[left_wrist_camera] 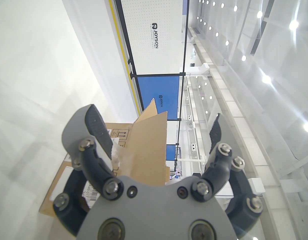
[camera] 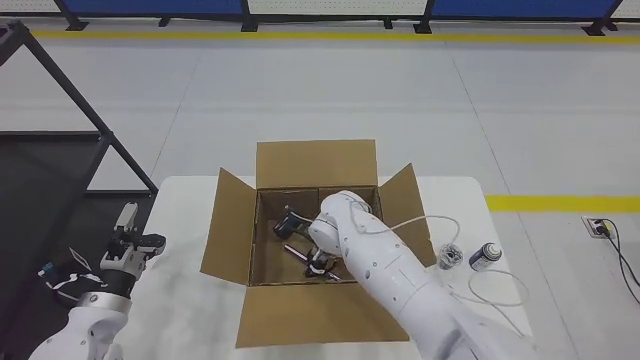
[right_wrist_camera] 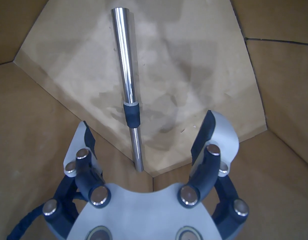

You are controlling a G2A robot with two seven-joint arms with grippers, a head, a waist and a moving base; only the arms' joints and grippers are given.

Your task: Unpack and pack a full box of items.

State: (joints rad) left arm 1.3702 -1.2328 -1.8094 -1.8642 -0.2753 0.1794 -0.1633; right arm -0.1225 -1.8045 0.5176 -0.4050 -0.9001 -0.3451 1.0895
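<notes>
Gaping wide, R jaws empty, near steel tube (right_wrist_camera: pixel 126 76) in box (right_wrist_camera: pixel 31 126).

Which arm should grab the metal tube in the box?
Right. The right end effector, open, is inside the box, facing the metal tube; the left end effector sits outside it.

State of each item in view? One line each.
Cardboard box: open, four flaps folded out.
Metal tube: lying on the box floor, not gripped.
Right gripper: fingers open, inside the box over the tube.
Left gripper: fingers open, empty.
Small jars: on the table, outside the box.
</notes>
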